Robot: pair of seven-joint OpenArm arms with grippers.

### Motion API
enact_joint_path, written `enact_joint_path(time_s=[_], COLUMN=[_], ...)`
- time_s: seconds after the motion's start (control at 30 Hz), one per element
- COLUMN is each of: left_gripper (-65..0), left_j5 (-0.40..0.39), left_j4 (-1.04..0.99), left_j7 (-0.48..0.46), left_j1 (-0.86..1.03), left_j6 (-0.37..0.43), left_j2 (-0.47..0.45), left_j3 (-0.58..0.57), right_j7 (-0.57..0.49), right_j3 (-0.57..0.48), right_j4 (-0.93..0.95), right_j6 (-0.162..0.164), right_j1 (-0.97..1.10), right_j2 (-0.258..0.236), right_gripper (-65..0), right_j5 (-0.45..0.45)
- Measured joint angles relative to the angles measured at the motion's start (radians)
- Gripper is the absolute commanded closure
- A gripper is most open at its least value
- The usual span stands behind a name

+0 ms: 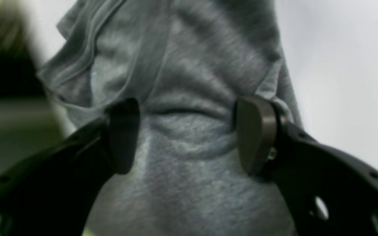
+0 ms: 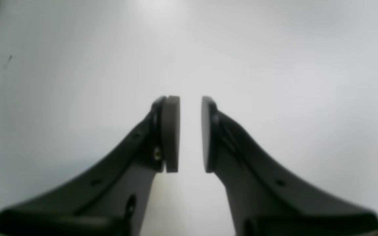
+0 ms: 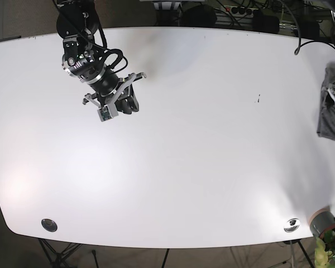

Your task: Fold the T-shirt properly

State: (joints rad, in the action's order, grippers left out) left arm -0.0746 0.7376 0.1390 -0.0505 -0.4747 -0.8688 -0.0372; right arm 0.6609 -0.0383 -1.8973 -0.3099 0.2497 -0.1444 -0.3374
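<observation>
Two pads of the left gripper [image 1: 189,134] stand wide apart in the lower half of the left wrist view, with bunched fabric of the grey T-shirt [image 1: 182,82] filling the gap between them; the jaws are spread and not yet pinching, though whether the pads already touch the cloth is hard to tell. Beyond them the shirt runs as a crumpled column up the middle of the frame, its long axis roughly across the line between the pads.

In the base view the T-shirt [image 3: 330,114] is a small heap at the far right edge of the white table [image 3: 201,139], directly at the left arm. Far off, at upper left, the right gripper [image 3: 125,89] hovers over bare table, its pads parted by a narrow gap and holding nothing.
</observation>
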Motion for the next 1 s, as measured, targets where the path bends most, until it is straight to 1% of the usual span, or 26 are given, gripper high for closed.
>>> enact_joint_path(time_s=[0.07,0.2,0.3,0.37,0.43,0.5,0.57,0.63,0.73,0.8,0.9,1.0], left_gripper=[-42.8,-42.8,-42.8,-42.8,-42.8,-42.8,-42.9,-43.1,-42.9,-42.8,-42.8,-42.8], left_j5=[0.013,0.016,0.025,0.037,0.040,0.044,0.028,0.027,0.035,0.044,0.045,0.040], left_j4=[-0.018,-0.042,-0.042,-0.024,0.029,0.102,0.182,0.262,0.334,0.376,0.458,0.513], left_j7=[-0.003,-0.061,-0.074,-0.064,-0.048,-0.051,-0.066,-0.075,-0.054,-0.026,-0.031,-0.040], left_j1=[0.000,0.000,0.003,0.007,0.019,0.042,0.074,0.105,0.137,0.137,0.139,0.131], left_j6=[-0.002,-0.014,-0.025,-0.038,-0.042,-0.078,-0.114,-0.112,-0.109,-0.110,-0.109,-0.114], left_j2=[-0.016,-0.027,-0.023,-0.018,-0.012,-0.011,-0.009,0.016,0.061,0.090,0.167,0.252], left_j3=[0.000,0.001,0.045,0.082,0.117,0.145,0.172,0.216,0.259,0.270,0.302,0.330], right_j7=[-0.002,-0.002,-0.003,-0.002,-0.002,-0.005,-0.005,0.001,-0.008,-0.010,-0.015,-0.057], right_j3=[-0.001,0.000,-0.001,-0.002,-0.003,-0.002,-0.001,0.005,0.046,0.065,0.083,0.111], right_j4=[-0.013,-0.021,-0.028,-0.029,-0.029,-0.032,-0.033,-0.040,-0.063,-0.064,-0.062,-0.051], right_j6=[-0.002,-0.001,-0.001,-0.001,-0.001,-0.001,-0.001,0.000,0.000,0.011,0.009,-0.001], right_j1=[0.010,0.018,0.029,0.036,0.041,0.046,0.052,0.060,0.072,0.071,0.071,0.076], right_j2=[0.000,0.000,0.000,0.000,0.000,0.000,0.000,0.000,0.001,0.000,0.000,0.003], right_gripper=[-10.1,-10.1,-10.1,-10.1,-10.1,-10.1,-10.1,-10.1,-10.1,-10.1,-10.3,-10.6], right_j5=[0.000,-0.004,-0.004,-0.004,-0.004,-0.003,0.000,0.002,0.000,0.000,0.010,0.003])
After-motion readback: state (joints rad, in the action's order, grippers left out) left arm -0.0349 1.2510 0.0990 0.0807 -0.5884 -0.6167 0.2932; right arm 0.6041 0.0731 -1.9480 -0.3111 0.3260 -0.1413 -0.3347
